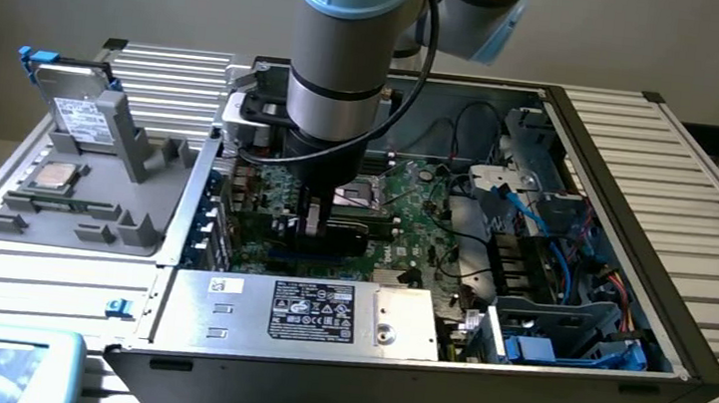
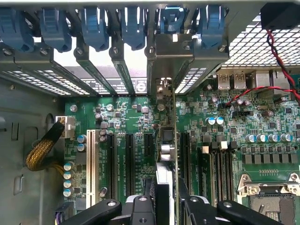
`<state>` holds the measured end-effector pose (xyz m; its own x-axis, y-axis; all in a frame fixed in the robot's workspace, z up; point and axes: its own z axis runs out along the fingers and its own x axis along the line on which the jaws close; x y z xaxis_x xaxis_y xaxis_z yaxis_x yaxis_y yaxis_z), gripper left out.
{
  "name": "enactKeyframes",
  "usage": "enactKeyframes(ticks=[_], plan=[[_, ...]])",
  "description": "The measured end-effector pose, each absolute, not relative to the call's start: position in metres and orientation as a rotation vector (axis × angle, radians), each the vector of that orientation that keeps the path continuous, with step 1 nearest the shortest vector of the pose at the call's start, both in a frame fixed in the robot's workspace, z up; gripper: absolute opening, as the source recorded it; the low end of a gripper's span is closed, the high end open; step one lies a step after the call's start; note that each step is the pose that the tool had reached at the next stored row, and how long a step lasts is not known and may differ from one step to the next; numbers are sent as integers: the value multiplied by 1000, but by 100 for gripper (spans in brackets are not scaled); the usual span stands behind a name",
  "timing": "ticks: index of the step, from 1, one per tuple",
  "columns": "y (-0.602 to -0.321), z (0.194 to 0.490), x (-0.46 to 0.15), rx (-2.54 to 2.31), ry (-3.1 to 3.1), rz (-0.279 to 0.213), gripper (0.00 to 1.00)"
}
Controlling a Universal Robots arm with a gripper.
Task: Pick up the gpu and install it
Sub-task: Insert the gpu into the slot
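In the wrist view the gpu [image 2: 174,136] stands edge-on, a thin green card running from my fingers to the case's rear wall. Its silver bracket [image 2: 171,54] lies against an open rear slot. My gripper [image 2: 166,204] is shut on the card's near end, one black finger on each face. The card runs along a black expansion slot on the green motherboard [image 2: 131,117]; how deep it sits I cannot tell. In the exterior view my gripper [image 1: 310,224] reaches straight down into the open computer case [image 1: 666,334], over the motherboard [image 1: 407,201].
Blue slot clips [image 2: 93,28] line the rear wall. A red-black wire [image 2: 276,61] and the CPU socket [image 2: 274,190] lie beside the card. The power supply [image 1: 321,313], blue cables [image 1: 545,221] and drive cage [image 1: 563,303] crowd the case. A hard drive [image 1: 75,111] stands on the grey holder.
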<state>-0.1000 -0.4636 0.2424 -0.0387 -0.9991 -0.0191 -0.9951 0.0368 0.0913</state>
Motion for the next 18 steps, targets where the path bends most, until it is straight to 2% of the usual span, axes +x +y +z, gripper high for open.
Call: enactKeyframes(ticks=[18], plan=[[-461, 242, -101, 2143, -2225, -123, 29]])
